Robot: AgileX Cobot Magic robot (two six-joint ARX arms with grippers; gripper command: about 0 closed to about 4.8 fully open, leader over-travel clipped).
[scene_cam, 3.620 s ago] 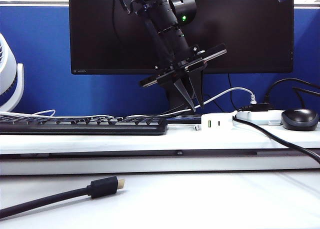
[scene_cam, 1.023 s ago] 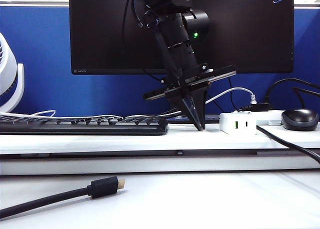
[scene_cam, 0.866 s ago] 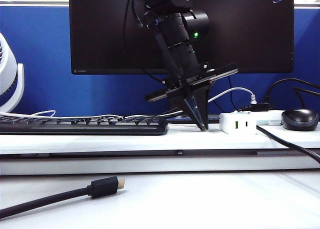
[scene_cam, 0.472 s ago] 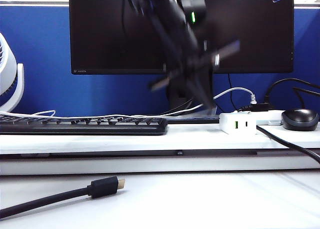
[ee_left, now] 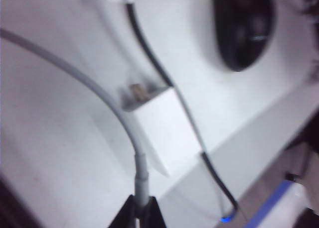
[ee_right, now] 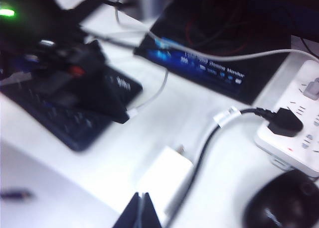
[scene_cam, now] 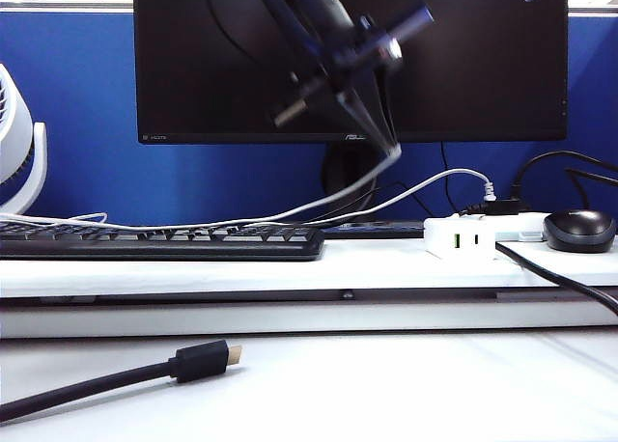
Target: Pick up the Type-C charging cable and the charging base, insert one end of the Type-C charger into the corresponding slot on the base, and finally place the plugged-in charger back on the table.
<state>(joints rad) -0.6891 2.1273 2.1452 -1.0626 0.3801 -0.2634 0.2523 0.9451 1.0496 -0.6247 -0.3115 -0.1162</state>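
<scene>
**Operator:** Cable [scene_cam: 290, 208] first: the thin white Type-C charging cable is pinched at its plug end in my left gripper [scene_cam: 391, 151], jaws closed tight on it. I see that gripper blurred in front of the monitor [scene_cam: 193, 66], up above the charging base [scene_cam: 462, 237] and a little toward the keyboard [scene_cam: 159, 239].

**Observer:** Where does the rest of the cable run?

**Operator:** From the gripper it slopes down and away from the charging base, over the keyboard toward the fan [scene_cam: 19, 152]. In the left wrist view the cable [ee_left: 99, 98] curves into the fingertips [ee_left: 149, 213], with the charging base [ee_left: 162, 133] lying below it on the table [ee_left: 50, 153].

**Observer:** And the base itself?

**Operator:** It sits on the raised shelf of the table [scene_cam: 386, 263], untouched, green-lined port facing the exterior camera. The white power strip [scene_cam: 517, 228] is just behind it and the black mouse [scene_cam: 577, 230] just beyond that.

**Observer:** Right gripper?

**Operator:** My right gripper [ee_right: 139, 213] is shut with nothing in it, hanging above the charging base [ee_right: 164, 180]. From its wrist view I also see the left gripper [ee_right: 124, 117] beside the base, over the keyboard edge, though the picture is smeared.

**Observer:** Anything nearer us?

**Operator:** A thick black cable with a gold-tipped plug [scene_cam: 203, 360] lies on the lower table, well apart from the charging base.
</scene>
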